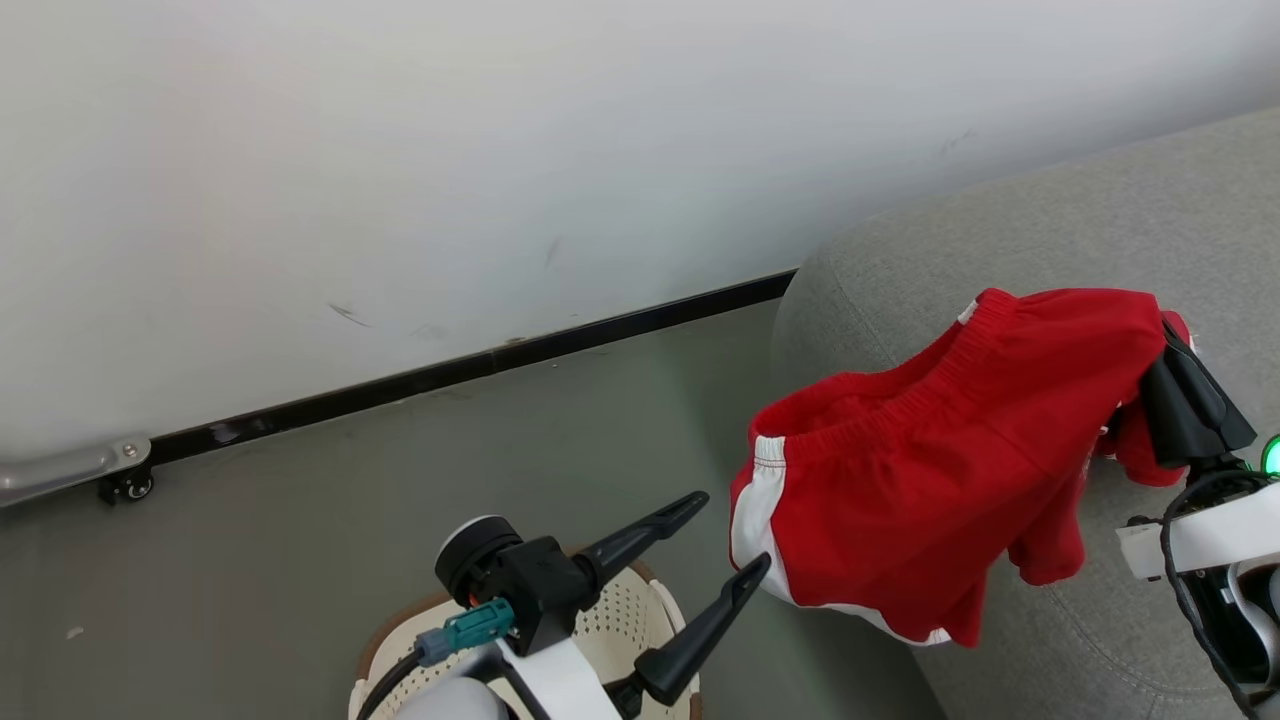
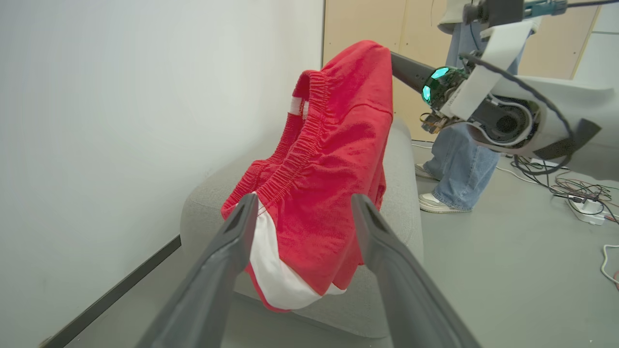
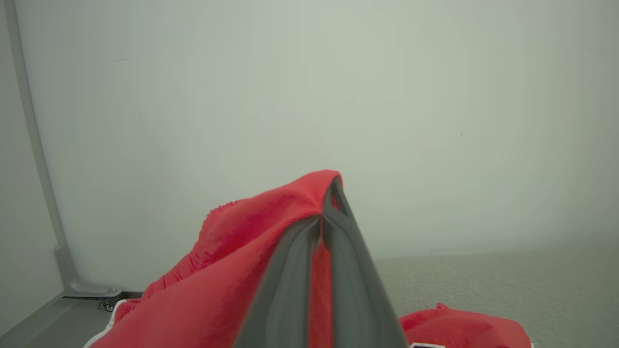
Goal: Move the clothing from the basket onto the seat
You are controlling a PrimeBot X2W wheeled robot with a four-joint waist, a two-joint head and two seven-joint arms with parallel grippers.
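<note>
Gripping the shorts (image 1: 930, 470) w/ right gripper (image 1: 1185, 390) at far right: fingers pressed together, red fabric pinched between them near the top. Hanging from that pinch over the rounded left end of the sofa (image 1: 1100, 220) — elastic waistband sagging open toward the left, white side stripe at the low near-left corner, hem down past the sofa's edge. Can't tell whether resting on the upholstery or just hanging in front of it.

Left gripper (image 1: 731, 530) just left of the white stripe, fingers spread wide, nothing between them, tips close to the cloth but apart from it. Below it, nearer: basket (image 1: 625, 610), cream w/ brown rim, on the grey floor (image 1: 350, 520); inside mostly hidden by the arm.

On the sofa cushion by the right gripper, a second red garment (image 3: 464, 328), crumpled — detail too small to read.

Behind everything, pale wall (image 1: 400, 150) w/ dark skirting. In left wrist view, beyond the sofa, legs of a person (image 2: 454, 159) in jeans and pale shoes, plus cables (image 2: 575, 188) on the floor.
</note>
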